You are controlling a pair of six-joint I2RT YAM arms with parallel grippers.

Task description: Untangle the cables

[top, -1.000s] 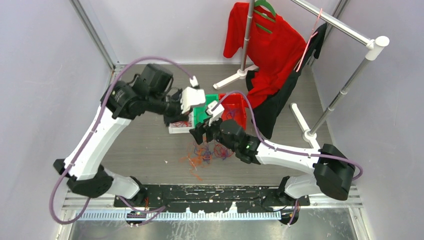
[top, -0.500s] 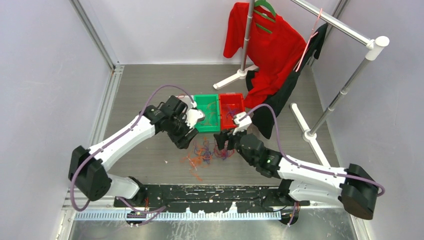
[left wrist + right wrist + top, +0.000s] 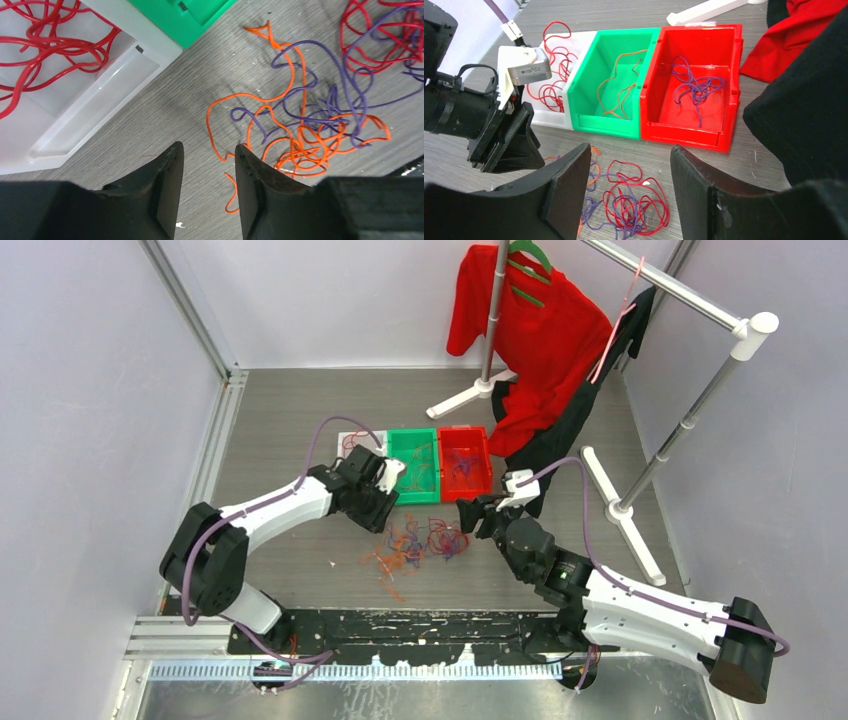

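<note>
The cables (image 3: 418,543) lie as a loose tangle of red, orange and purple loops on the table in front of the bins. The left wrist view shows the orange and purple part (image 3: 310,132), and the right wrist view the red and purple part (image 3: 639,205). My left gripper (image 3: 383,518) is low at the tangle's left edge. It is open and empty (image 3: 207,150), with an orange loop just beyond its right finger. My right gripper (image 3: 472,518) is at the tangle's right side, partly open and empty (image 3: 629,155), with the red loops between and beyond its fingers.
Three bins stand in a row behind the tangle: a white one (image 3: 555,120) holding red cables, a green one (image 3: 616,125) holding orange ones, a red one (image 3: 689,135) holding purple ones. A clothes rack with a red garment (image 3: 530,330) and a black one (image 3: 545,455) stands at the back right.
The left arm has come down and stretched out low over the table. The left gripper moved from above the bins to the tangle's left edge. The right gripper moved to the tangle's right side.
</note>
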